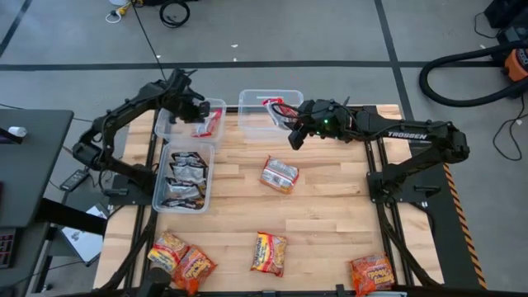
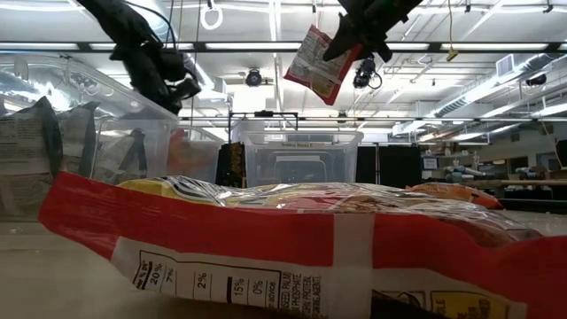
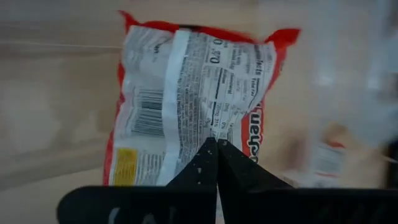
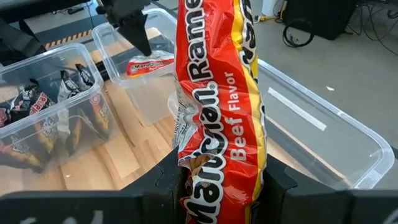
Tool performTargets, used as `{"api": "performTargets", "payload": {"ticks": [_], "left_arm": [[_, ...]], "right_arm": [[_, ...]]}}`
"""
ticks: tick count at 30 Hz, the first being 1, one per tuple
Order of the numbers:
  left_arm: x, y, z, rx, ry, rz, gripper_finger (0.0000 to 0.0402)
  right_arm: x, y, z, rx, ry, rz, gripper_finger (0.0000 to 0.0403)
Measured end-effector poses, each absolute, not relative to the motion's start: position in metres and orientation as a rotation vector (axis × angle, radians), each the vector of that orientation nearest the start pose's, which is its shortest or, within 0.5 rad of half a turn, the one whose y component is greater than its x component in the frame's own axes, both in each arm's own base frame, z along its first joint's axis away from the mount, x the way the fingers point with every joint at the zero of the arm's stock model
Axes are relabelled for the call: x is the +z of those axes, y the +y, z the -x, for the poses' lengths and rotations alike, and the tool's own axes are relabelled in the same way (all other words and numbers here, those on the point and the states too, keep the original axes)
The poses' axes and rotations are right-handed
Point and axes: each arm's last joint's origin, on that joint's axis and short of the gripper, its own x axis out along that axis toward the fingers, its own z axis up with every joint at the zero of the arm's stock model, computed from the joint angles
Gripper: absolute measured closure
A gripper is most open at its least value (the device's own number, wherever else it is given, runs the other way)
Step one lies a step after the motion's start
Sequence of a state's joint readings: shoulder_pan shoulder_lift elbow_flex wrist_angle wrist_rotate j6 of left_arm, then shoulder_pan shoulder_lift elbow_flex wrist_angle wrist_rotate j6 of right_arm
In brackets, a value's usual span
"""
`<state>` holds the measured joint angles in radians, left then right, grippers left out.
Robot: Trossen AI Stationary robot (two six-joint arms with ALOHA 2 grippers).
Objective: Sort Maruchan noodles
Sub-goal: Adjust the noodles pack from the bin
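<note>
Above the far middle bin (image 1: 247, 103), a red beef-flavour packet (image 4: 214, 112) hangs from the right gripper (image 1: 295, 132), pinched at its upper end between the two fingers and dangling clear of the table (image 1: 330, 214) in the low view. That's the one in play!

Over in the far left bin (image 1: 216, 106) lies an orange-red packet (image 1: 208, 124), face down, label side up in the left wrist view. The left gripper (image 3: 216, 149) sits right above it with its fingers pressed together and nothing between them.

Progress check: the nearer left bin (image 1: 157, 194) holds several silver-black packets (image 1: 185, 177), so that colour looks well handled. The far left bin has its one red packet. The middle bin looks bare apart from the packet hanging over it.

Plenty left, though. One silver-and-red packet (image 1: 280, 174) lies mid-table, and along the near edge sit two overlapping at the left (image 1: 180, 260), one near the centre (image 1: 270, 252) and one at the right (image 1: 371, 274). By my reckoning the sort is roughly half done.

Poses now: the right arm reaches across from its side, wrist bent over the middle bin's right rim. The left arm stretches forward, wrist tipped down over its bin.
</note>
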<state>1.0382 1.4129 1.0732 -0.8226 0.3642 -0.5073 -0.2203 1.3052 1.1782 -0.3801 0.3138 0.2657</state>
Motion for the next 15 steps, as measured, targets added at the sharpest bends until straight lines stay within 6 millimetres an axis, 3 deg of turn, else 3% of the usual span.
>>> {"api": "performTargets", "payload": {"ticks": [5, 15], "left_arm": [[0.248, 0.228, -0.147, 0.739, 0.662, 1.291, 0.0401], [0.259, 0.234, -0.120, 0.669, 0.582, 1.269, 0.0401]], "right_arm": [[0.338, -0.072, -0.274, -0.597, 0.469, -0.243, 0.0275], [0.335, -0.071, -0.273, -0.593, 0.487, -0.313, 0.0275]]}}
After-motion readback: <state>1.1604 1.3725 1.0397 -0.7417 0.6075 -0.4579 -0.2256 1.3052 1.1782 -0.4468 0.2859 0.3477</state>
